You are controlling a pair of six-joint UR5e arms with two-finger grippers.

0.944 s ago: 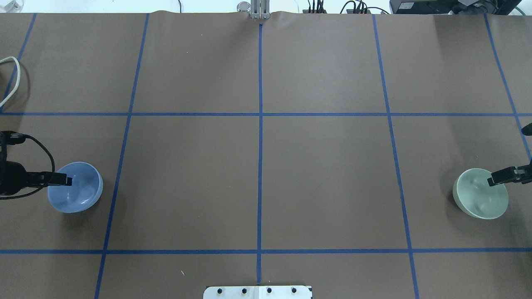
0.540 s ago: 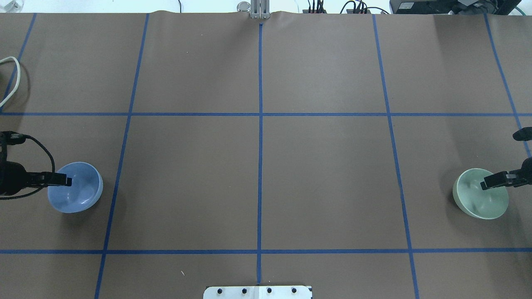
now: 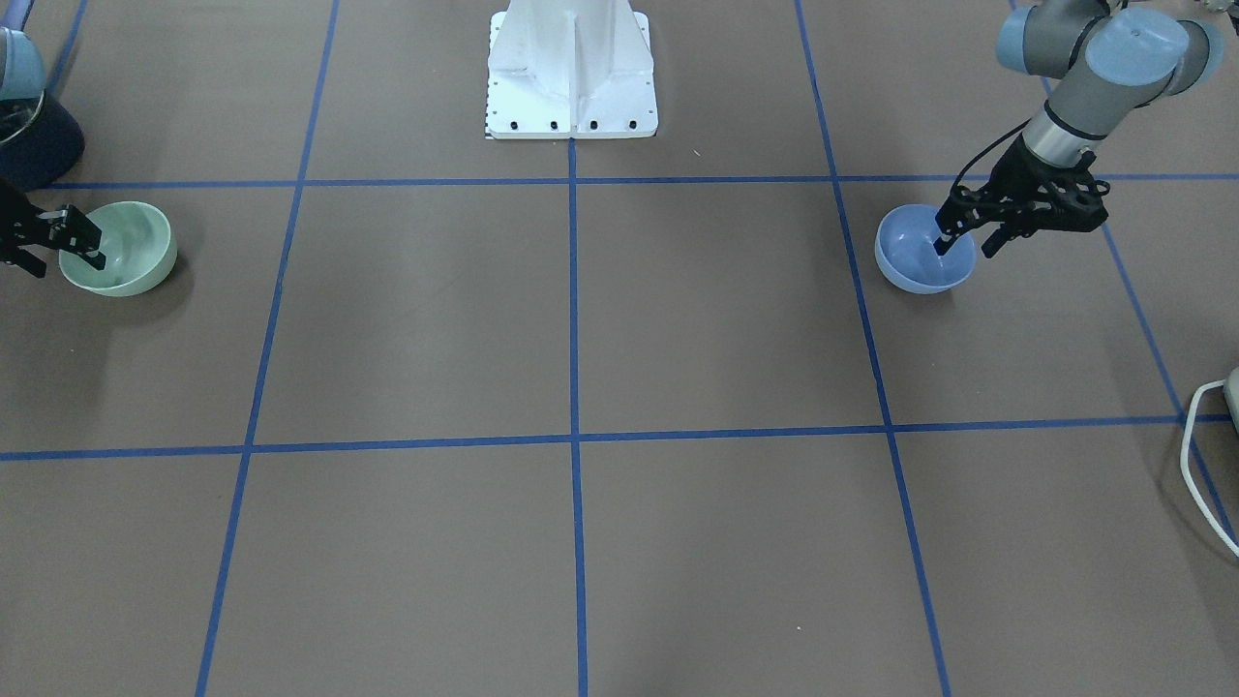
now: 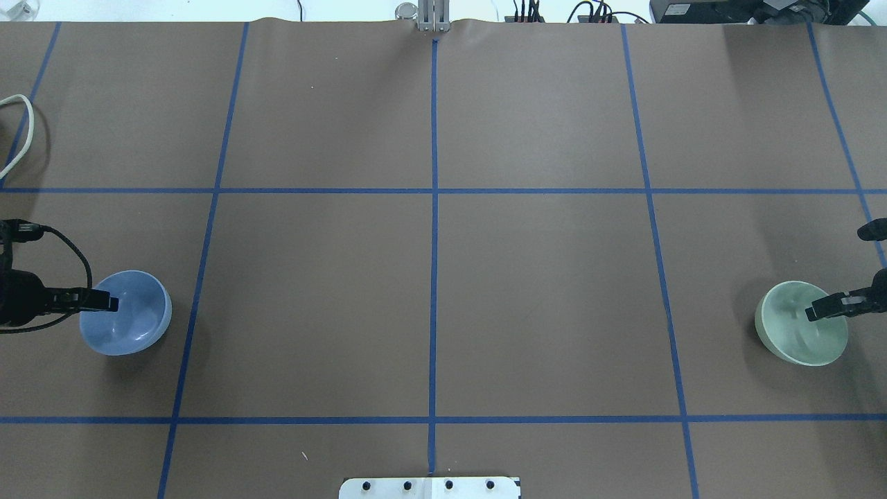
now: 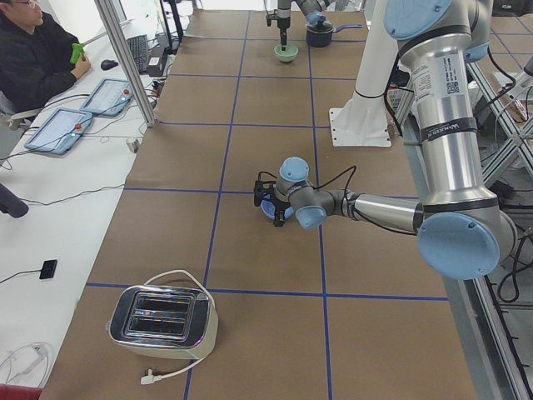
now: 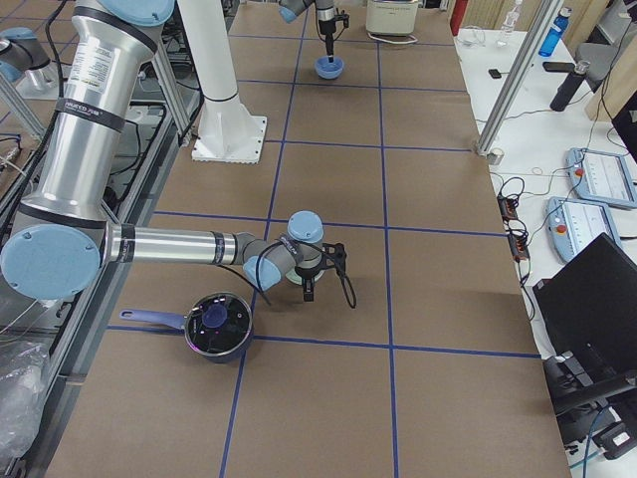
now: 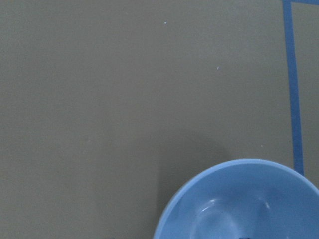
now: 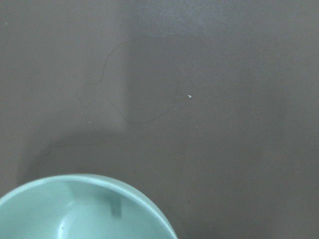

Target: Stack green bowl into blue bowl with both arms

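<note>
Green bowl (image 3: pixel 131 263) mouth-up, right end effector (image 3: pixel 66 264) apart astride rim, left end effector (image 3: pixel 964 249) apart astride blue bowl (image 3: pixel 910 257)

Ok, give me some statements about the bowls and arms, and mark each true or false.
The green bowl sits inside the blue bowl. False: they stand apart, at opposite ends of the table.
The jaws of the left arm straddle the blue bowl's rim. True.
Both bowls stand open side up. True.
The jaws of the right arm are at the blue bowl. False: they are at the green bowl.
</note>
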